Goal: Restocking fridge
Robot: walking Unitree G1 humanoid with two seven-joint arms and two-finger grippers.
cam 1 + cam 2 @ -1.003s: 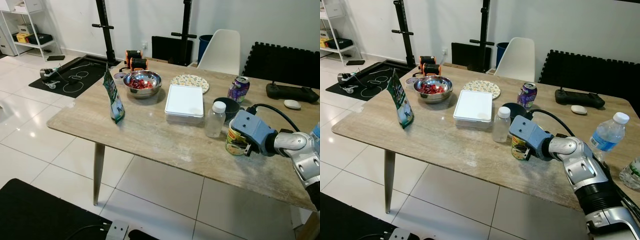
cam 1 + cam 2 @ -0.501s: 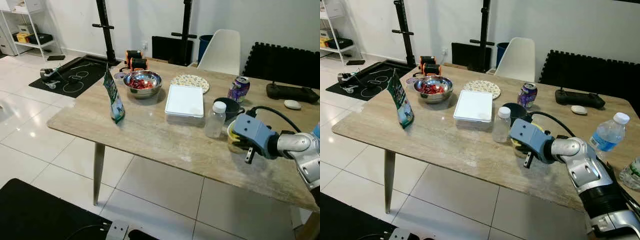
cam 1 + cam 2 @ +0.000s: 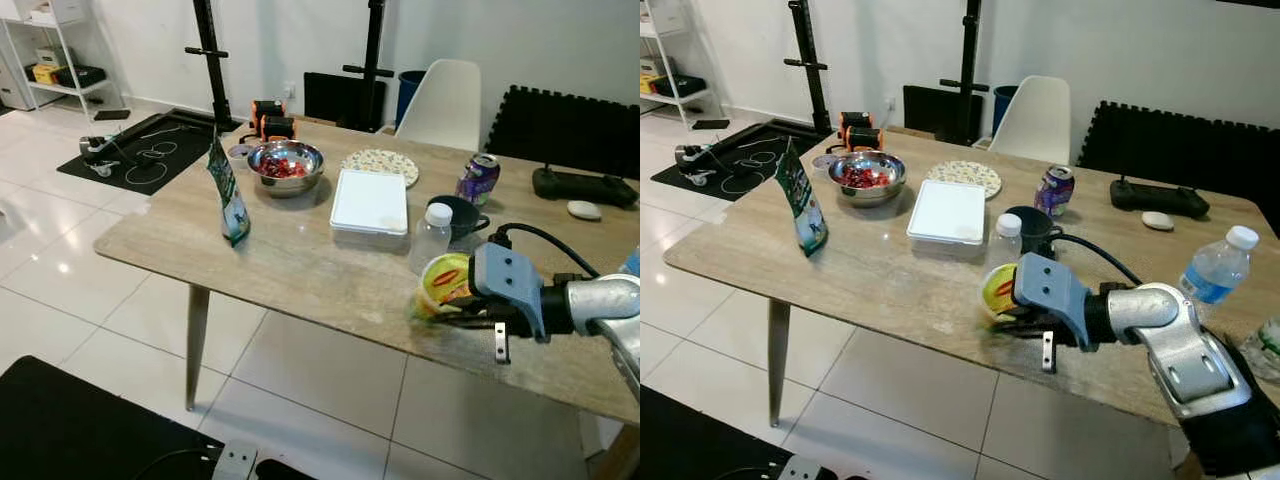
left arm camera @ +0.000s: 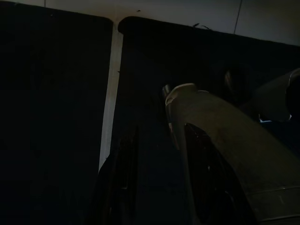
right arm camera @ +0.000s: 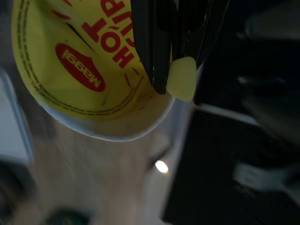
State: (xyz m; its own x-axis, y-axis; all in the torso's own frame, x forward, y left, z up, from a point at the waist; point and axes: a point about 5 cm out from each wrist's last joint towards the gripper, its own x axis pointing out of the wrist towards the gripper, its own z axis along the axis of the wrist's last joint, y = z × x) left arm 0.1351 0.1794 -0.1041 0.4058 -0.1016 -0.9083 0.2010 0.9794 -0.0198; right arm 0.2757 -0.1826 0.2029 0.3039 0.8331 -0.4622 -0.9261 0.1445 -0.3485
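Observation:
A yellow Maggi cup-noodle cup (image 3: 443, 283) hangs tilted just above the front edge of the wooden table (image 3: 300, 270), its lid turned toward me. My right gripper (image 3: 457, 312) is shut on it from the right; in the right wrist view the black fingers (image 5: 154, 42) pinch the cup (image 5: 89, 70) at its rim beside a pale lid tab. The left arm hangs idle, and its wrist view is very dark.
Behind the cup stand a small clear bottle (image 3: 431, 236), a black mug (image 3: 460, 215) and a purple can (image 3: 478, 178). A white box (image 3: 369, 203), a steel bowl (image 3: 285, 165), a patterned plate (image 3: 379, 163) and a green pouch (image 3: 228, 195) lie further left. A water bottle (image 3: 1217, 268) stands at the right.
The right gripper has lifted the cup off the table, tipped it on its side and carried it left toward the table's front edge.

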